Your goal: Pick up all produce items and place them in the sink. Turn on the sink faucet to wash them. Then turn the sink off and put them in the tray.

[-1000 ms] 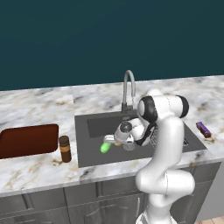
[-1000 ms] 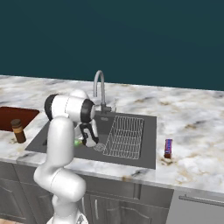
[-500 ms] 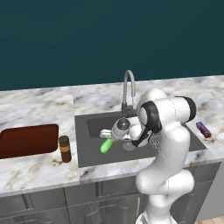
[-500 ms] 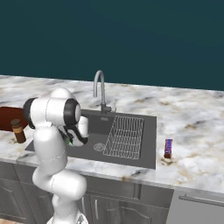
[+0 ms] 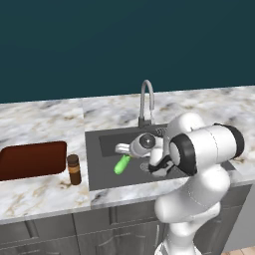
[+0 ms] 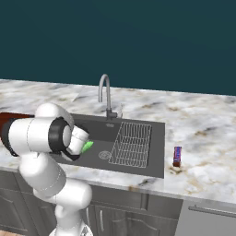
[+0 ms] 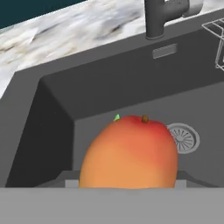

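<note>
A rounded orange-yellow fruit [image 7: 131,153] looms close in the hand view, above the sink floor and hiding my fingertips. My gripper [image 5: 121,148] is shut on it, low over the left half of the dark grey sink [image 5: 99,164]. The bright green cucumber-like vegetable [image 5: 121,164] lies on the sink floor just under the hand; its tip [image 7: 117,117] peeks out behind the fruit. The gooseneck faucet [image 5: 146,102] rises at the sink's back edge. The reddish-brown tray [image 5: 30,159] lies on the counter to the left of the sink.
A brown jar [image 5: 73,169] stands between tray and sink. A wire rack [image 6: 133,143] fills the sink's right half, with the round drain [image 7: 183,138] beside it. A small purple-red bar [image 6: 177,156] lies on the counter to the right of the sink.
The arm has folded back toward its base, lifting the hand a little over the basin's left side. The green vegetable has stayed where it lay.
</note>
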